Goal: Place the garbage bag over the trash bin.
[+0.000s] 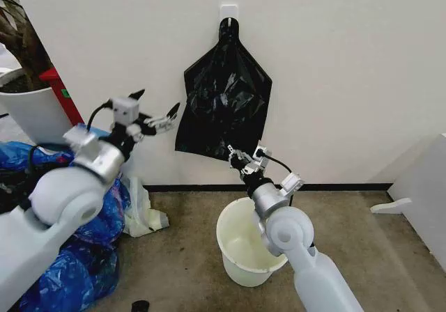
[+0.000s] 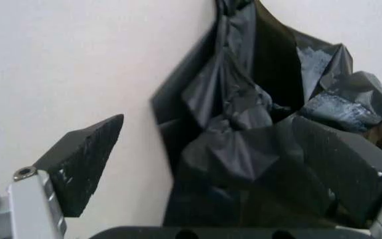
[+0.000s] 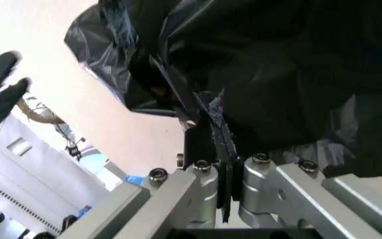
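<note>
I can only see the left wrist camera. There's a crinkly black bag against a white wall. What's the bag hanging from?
Observer: The garbage bag hangs by its handles from a white hook on the wall.
Operator: Where's the bin?
Observer: The trash bin stands on the floor below the bag, open side up, partly behind the right arm.
Operator: What's the other arm doing?
Observer: The right end effector is shut on the bag's bottom edge.

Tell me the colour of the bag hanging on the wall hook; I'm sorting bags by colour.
Glossy black. The garbage bag shows best in the head view.
</note>
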Controlling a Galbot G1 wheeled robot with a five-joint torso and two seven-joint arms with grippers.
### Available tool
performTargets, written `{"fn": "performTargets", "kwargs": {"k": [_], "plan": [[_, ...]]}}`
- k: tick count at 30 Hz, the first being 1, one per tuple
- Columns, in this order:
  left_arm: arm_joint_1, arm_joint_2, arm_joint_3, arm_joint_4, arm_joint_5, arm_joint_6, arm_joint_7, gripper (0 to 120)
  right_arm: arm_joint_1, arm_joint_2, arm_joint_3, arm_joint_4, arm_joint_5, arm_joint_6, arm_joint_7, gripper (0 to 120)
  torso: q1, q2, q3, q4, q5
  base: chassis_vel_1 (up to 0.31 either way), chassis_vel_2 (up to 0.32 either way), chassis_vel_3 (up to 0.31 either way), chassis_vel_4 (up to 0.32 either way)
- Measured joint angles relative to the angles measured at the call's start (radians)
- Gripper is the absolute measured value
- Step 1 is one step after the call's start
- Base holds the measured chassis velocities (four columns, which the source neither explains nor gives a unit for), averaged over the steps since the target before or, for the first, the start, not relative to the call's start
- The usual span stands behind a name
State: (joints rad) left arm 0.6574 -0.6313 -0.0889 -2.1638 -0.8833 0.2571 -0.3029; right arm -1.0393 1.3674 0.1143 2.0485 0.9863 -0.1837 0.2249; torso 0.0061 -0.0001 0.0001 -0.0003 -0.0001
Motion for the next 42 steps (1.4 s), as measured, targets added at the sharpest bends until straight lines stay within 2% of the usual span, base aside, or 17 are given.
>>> {"fn": "performTargets", "kwargs": {"k": [1, 4, 5, 7, 9, 10, 12, 16, 18, 22, 30, 42], "plan": [[-0.049, -0.013, 0.049, 0.013, -0.015, 0.012, -0.012, 100, 0.002, -0.003, 0.004, 0.0, 0.003, 0.0, 0.0, 0, 0.0, 0.0, 0.0, 0.0, 0.0009, 0.0, 0.0, 0.0, 0.0], [-0.192, -0.06, 0.158, 0.061, -0.039, 0.062, -0.041, 100, 0.008, -0.013, 0.019, -0.002, 0.015, 0.0, 0.0, 0, 0.0, 0.0, 0.0, -0.0003, -0.0001, 0.0, 0.0, 0.0, 0.0], [-0.192, -0.06, 0.158, 0.061, -0.039, 0.062, -0.041, 100, 0.008, -0.013, 0.019, -0.002, 0.015, 0.0, 0.0, 0, 0.0, 0.0, 0.0, -0.0003, -0.0001, 0.0, 0.0, 0.0, 0.0], [-0.278, -0.095, 0.21, 0.095, -0.037, 0.09, -0.056, 100, 0.01, -0.017, 0.028, -0.003, 0.019, 0.0, 0.0, 0, 0.0, 0.0, 0.0, -0.0001, 0.001, 0.0, 0.0, 0.0, 0.0], [-0.348, -0.128, 0.251, 0.121, -0.025, 0.127, -0.074, 100, 0.01, -0.017, 0.035, -0.003, 0.021, 0.0, 0.001, 0, 0.0, 0.0, 0.0, -0.0002, -0.0002, 0.0, 0.0, 0.0, 0.0], [-0.387, -0.149, 0.278, 0.136, -0.006, 0.154, -0.087, 100, 0.008, -0.017, 0.04, -0.001, 0.024, 0.0, 0.002, 0, 0.0, 0.0, 0.0, 0.0, 0.0009, 0.0, 0.0, 0.0, 0.0], [-0.396, -0.154, 0.285, 0.14, 0.0, 0.161, -0.09, 100, 0.007, -0.017, 0.042, 0.0, 0.025, 0.0, 0.003, 0, 0.0, 0.0, 0.0, 0.0, 0.0011, 0.0, 0.0, 0.0, 0.0], [-0.483, -0.228, 0.385, 0.192, 0.051, 0.241, -0.14, 100, -0.019, -0.028, 0.072, 0.017, 0.029, 0.0, 0.005, 0, 0.0, 0.0, 0.0, -0.0005, 0.0001, 0.0, 0.0, 0.0, 0.0], [-0.49, -0.237, 0.394, 0.195, 0.052, 0.257, -0.152, 100, -0.023, -0.03, 0.076, 0.019, 0.029, 0.001, 0.005, 0, 0.0, 0.0, 0.0, -0.0005, 0.0003, 0.0, 0.0, 0.0, 0.0], [-0.531, -0.303, 0.46, 0.221, 0.048, 0.344, -0.245, 100, -0.049, -0.044, 0.111, 0.033, 0.029, 0.001, -0.002, 0, 0.0, 0.0, 0.0, 0.0002, 0.0001, 0.0, 0.0, 0.0, 0.0], [-0.549, -0.356, 0.491, 0.233, 0.027, 0.424, -0.344, 100, -0.057, -0.037, 0.119, 0.04, 0.029, 0.001, -0.008, 0, 0.0, 0.0, 0.0, 0.0001, 0.0001, 0.0, 0.0, 0.0, 0.0], [-0.491, -0.335, 0.448, 0.234, 0.036, 0.442, -0.374, 100, -0.065, -0.033, 0.124, 0.051, 0.028, 0.002, -0.009, 0, 0.0, 0.0, 0.0, 0.0001, 0.0, 0.0, 0.0, 0.0, 0.0]]}}
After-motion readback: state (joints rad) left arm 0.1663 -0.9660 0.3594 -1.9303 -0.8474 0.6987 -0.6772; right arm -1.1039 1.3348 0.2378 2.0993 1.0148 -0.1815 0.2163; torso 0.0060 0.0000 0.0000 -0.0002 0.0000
